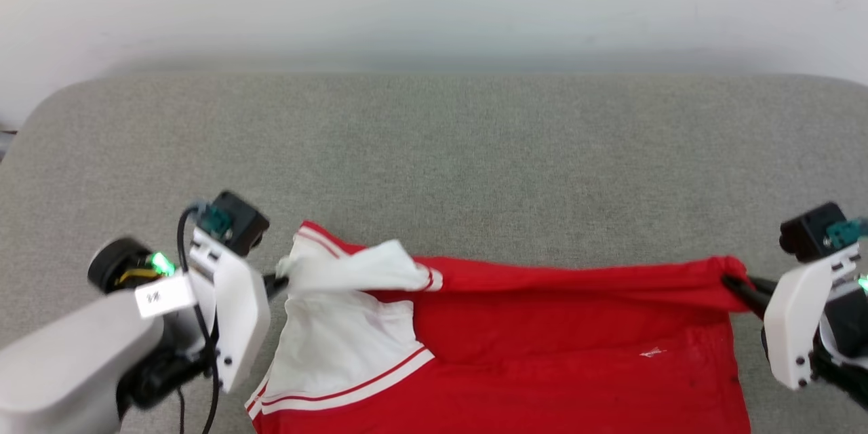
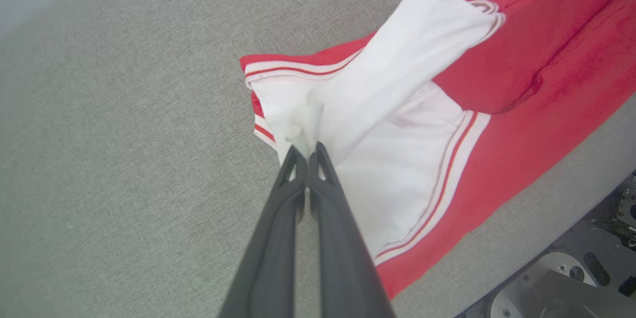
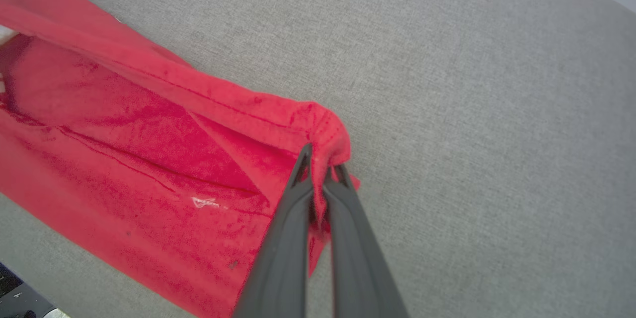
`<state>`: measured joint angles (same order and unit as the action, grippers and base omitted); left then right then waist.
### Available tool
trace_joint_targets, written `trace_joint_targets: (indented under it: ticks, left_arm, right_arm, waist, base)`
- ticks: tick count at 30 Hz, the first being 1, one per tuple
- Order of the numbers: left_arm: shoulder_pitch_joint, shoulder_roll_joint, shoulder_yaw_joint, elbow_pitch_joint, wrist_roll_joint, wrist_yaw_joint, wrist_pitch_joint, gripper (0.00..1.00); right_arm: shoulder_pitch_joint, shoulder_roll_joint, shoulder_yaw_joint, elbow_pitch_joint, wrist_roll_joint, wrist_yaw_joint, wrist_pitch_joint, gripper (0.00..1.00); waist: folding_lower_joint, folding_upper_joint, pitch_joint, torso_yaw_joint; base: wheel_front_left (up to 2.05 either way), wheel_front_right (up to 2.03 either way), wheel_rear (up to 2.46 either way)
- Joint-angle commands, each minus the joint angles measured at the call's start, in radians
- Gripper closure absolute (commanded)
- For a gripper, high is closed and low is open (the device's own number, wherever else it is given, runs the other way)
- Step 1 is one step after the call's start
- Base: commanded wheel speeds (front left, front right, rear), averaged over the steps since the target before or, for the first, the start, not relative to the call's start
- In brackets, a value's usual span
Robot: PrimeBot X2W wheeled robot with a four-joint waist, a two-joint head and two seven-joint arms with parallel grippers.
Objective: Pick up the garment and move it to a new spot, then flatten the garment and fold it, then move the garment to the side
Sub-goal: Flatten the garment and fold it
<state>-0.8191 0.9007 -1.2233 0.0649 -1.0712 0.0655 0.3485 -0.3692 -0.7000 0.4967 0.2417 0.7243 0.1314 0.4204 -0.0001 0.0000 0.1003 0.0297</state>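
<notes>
The garment, a red jersey with white sleeves and striped trim, lies stretched across the near part of the grey cushion, its lower part running off the head view's bottom edge. My left gripper is shut on the bunched white sleeve at the garment's left end; the left wrist view shows the dark fingers pinching white cloth. My right gripper is shut on the red corner at the right end, and in the right wrist view the red hem folds over its tips.
The grey cushion stretches far back to a pale wall, with its rounded corners at left and right. Past the cushion's near edge, the left wrist view shows part of the robot's metal base.
</notes>
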Motion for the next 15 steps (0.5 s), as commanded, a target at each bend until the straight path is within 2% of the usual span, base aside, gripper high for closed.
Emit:
trace_joint_targets:
  ticks: [1,8,15]
  left_arm:
    - [0.027,0.014,-0.004,-0.019,0.000,0.016,-0.007,1.00]
    - [0.172,0.047,-0.023,-0.112,-0.032,0.093,-0.034,1.00]
    - [0.258,0.009,-0.037,-0.065,-0.044,0.106,-0.055,1.00]
  right_arm:
    - [0.032,-0.005,-0.012,-0.010,-0.003,-0.002,0.001,1.00]
    - [0.182,0.001,-0.071,-0.060,-0.007,-0.002,0.025,1.00]
    - [0.274,0.044,-0.106,-0.052,-0.022,-0.002,0.050,1.00]
  waist:
    - [0.0001,0.0000,-0.015,0.001]
    - [0.0001,0.0000,-0.035,0.010]
    - [0.0001,0.0000,-0.007,0.012]
  base:
    - [0.00,0.00,0.00]
    - [0.00,0.00,0.00]
    - [0.00,0.00,0.00]
